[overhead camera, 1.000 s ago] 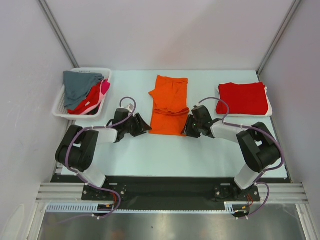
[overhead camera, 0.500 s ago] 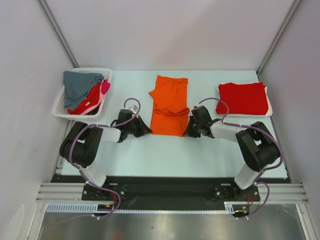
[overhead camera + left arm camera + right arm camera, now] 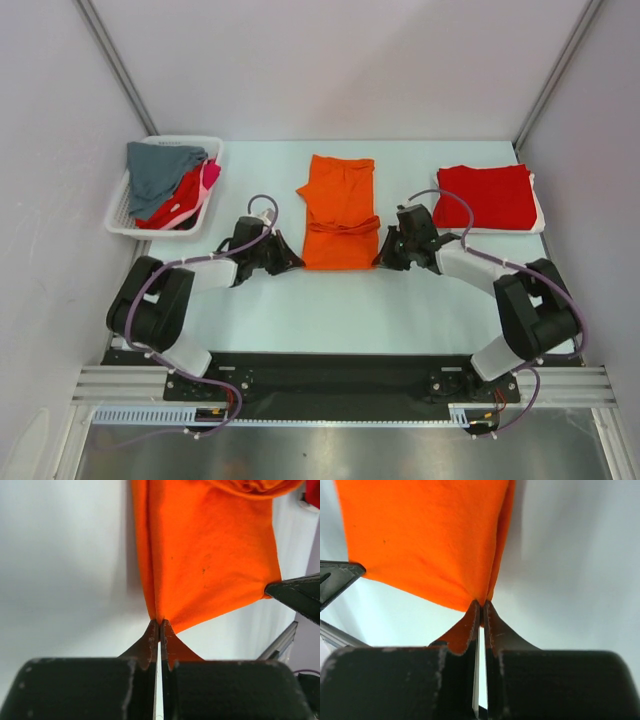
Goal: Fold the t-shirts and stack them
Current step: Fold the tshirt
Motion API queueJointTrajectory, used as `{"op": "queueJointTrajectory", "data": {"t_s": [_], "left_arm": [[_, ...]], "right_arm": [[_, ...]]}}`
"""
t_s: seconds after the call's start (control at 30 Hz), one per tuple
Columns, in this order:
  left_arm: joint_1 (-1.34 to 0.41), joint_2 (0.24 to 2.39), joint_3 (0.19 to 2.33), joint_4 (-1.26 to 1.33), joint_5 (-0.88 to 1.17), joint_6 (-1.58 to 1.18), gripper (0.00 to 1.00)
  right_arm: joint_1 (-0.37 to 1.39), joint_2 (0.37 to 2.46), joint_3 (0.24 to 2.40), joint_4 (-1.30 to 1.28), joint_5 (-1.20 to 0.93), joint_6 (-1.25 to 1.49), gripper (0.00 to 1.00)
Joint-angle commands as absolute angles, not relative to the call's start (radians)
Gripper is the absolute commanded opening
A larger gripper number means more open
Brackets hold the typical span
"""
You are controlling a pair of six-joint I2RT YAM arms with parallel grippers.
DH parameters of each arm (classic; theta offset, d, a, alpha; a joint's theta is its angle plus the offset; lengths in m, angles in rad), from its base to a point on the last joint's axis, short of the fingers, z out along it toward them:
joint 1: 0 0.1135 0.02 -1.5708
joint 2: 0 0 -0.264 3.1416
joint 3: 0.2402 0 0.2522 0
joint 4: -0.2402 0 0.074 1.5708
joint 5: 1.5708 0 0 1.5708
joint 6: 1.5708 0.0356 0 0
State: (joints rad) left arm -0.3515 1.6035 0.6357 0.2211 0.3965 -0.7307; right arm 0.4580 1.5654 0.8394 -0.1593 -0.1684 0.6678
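Two near corners of the orange t-shirt (image 3: 340, 200) are in our grip; the left pincer (image 3: 159, 622) is pressed together on the near-left corner, the right pincer (image 3: 481, 602) on the near-right; the shirt lies in the middle of the table (image 3: 300, 310), its long axis running straight away from both pincers; we judge the fold goes forward, both arms together.

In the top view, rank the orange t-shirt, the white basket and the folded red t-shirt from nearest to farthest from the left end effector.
1. orange t-shirt, in the middle; the left end effector is shut on its near left corner.
2. white basket, at the far left.
3. folded red t-shirt, at the far right, beyond the orange one.
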Motion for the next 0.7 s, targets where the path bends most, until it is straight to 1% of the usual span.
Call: {"op": "queueJointTrajectory", "data": {"t_s": [0.0,0.13,0.3,0.37,0.5,0.67], "left_arm": [[-0.356,1.485,0.646,0.135,0.417,-0.698,0.00],[-0.368,1.338,0.624,0.085,0.417,-0.707,0.00],[-0.390,1.212,0.614,0.017,0.429,-0.722,0.00],[-0.393,1.145,0.620,0.008,0.428,-0.726,0.00],[-0.393,1.066,0.669,-0.106,0.419,-0.710,0.00],[-0.391,1.011,0.690,-0.147,0.413,-0.710,0.00]], "right_arm": [[0.445,1.459,0.884,-0.250,-0.206,0.620,0.00],[0.440,1.365,0.888,-0.320,-0.212,0.606,0.00],[0.428,1.264,0.903,-0.377,-0.218,0.595,0.00],[0.422,1.246,0.922,-0.405,-0.219,0.588,0.00],[0.420,1.229,0.974,-0.448,-0.219,0.575,0.00],[0.419,1.227,1.034,-0.472,-0.222,0.571,0.00]]}}
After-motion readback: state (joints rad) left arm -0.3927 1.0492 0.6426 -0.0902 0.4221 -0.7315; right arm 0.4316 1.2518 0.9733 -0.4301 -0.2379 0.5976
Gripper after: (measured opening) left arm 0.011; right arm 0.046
